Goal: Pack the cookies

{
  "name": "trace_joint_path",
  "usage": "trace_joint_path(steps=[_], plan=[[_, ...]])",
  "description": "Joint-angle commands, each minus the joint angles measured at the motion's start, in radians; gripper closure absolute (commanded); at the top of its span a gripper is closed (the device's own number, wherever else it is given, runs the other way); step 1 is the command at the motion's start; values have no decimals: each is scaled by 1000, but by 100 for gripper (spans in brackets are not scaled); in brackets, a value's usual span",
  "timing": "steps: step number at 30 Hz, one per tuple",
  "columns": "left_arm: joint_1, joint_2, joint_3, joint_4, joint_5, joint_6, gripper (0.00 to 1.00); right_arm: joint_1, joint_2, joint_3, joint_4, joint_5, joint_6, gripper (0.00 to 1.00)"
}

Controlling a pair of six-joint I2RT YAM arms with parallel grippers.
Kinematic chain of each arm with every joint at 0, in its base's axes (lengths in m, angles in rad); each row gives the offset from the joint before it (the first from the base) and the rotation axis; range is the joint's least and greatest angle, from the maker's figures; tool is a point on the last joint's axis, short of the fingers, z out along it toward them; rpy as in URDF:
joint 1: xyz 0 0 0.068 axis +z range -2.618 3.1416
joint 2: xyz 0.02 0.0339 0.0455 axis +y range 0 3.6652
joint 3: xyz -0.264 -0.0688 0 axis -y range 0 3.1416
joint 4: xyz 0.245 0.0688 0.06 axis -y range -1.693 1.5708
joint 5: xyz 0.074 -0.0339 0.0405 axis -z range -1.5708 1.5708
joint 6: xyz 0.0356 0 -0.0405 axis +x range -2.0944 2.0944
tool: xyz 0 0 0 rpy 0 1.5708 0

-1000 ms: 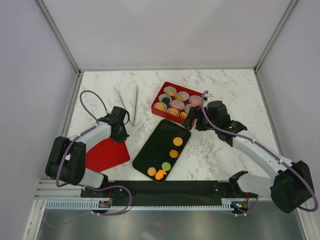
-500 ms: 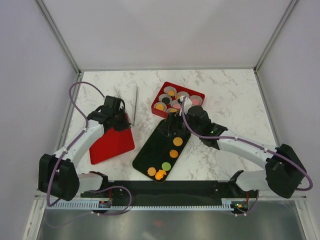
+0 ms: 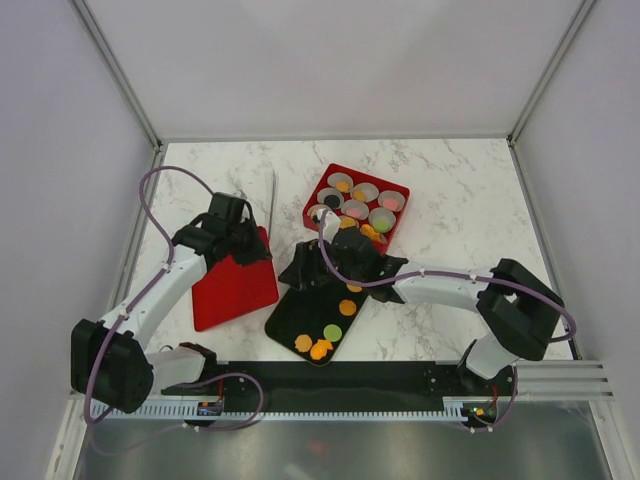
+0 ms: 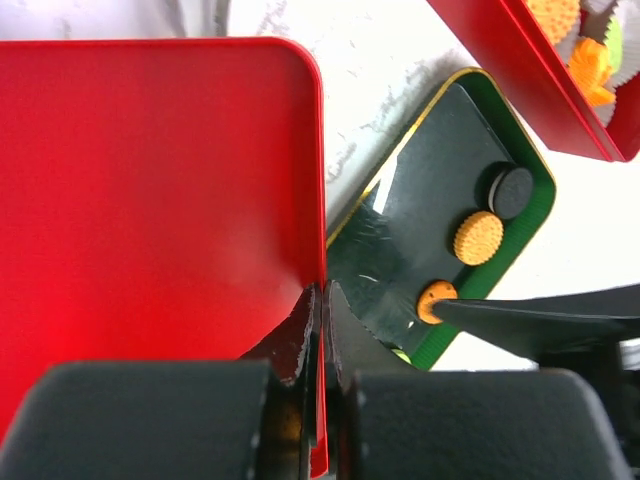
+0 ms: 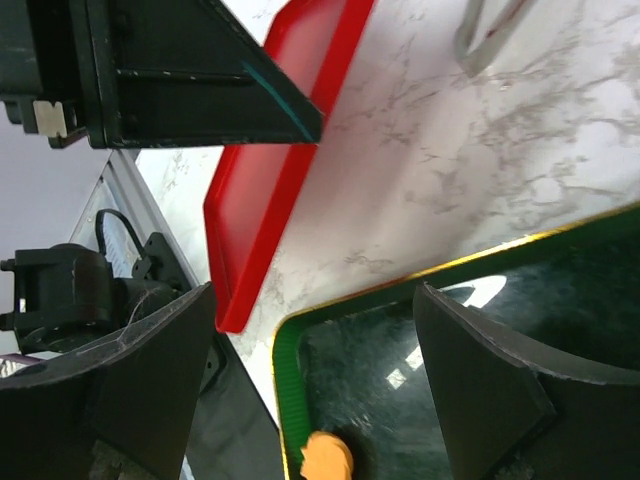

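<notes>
Biggest piece first: the red lid point(image 3: 232, 290), left of centre, pinched at its edge by the left gripper point(image 4: 320, 310), fingers tight together on it. Just beside it lies the dark tray point(image 3: 300, 312), and the right gripper point(image 5: 312, 300) hangs spread wide above its upper end, holding nothing. The red box point(image 3: 368, 175) sits upper centre. Loose cookies point(image 3: 347, 307) dot the tray's lower half, with more inside the box. Best play, I'd say: hold the lid level and clear, then straddle its edge with the right gripper. White walls point(image 3: 300, 70) close round a slick marble table point(image 3: 460, 230).
</notes>
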Motion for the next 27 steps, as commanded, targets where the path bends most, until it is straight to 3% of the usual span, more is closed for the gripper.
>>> trace_joint_path(steps=[1, 14, 27], plan=[[-30, -19, 45, 45, 21, -66, 98, 32, 51, 68, 93, 33, 33, 12], [-107, 11, 99, 75, 6, -118, 98, 47, 140, 101, 138, 80, 83, 18], [-117, 16, 96, 110, 32, -121, 94, 49, 154, 118, 124, 85, 110, 44]])
